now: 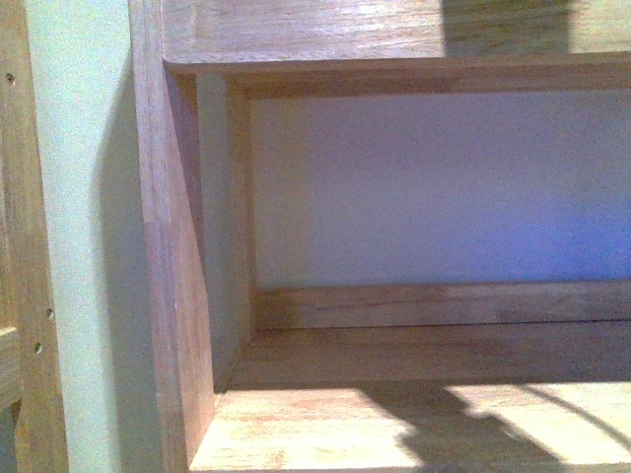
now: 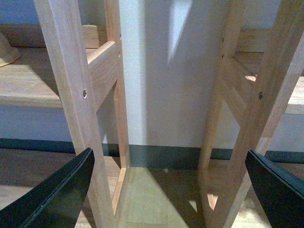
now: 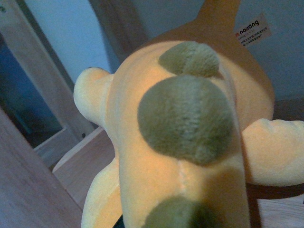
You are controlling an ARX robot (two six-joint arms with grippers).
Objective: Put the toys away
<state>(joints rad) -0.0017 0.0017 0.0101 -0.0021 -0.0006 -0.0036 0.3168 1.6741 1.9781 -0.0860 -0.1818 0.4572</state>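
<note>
- Right now my right wrist camera is almost filled by the plush toy [image 3: 185,142], orange-yellow with rounded olive-green bumps along its middle seam; it sits right against the camera, so close that the right gripper itself is hidden and I cannot tell how its fingers stand.
- On the left wrist camera, the left gripper [image 2: 171,190] is spread wide, one dark finger [image 2: 57,194] at each lower corner, with nothing between them.
- Ahead of the left gripper stand two wooden shelf uprights [image 2: 71,95] with a pale wall between.
- From the front camera I see a wooden shelf [image 1: 414,424], sunlit, with a shadow across it.
- A white tag [image 3: 254,31] on the toy reads "nailong".
</note>
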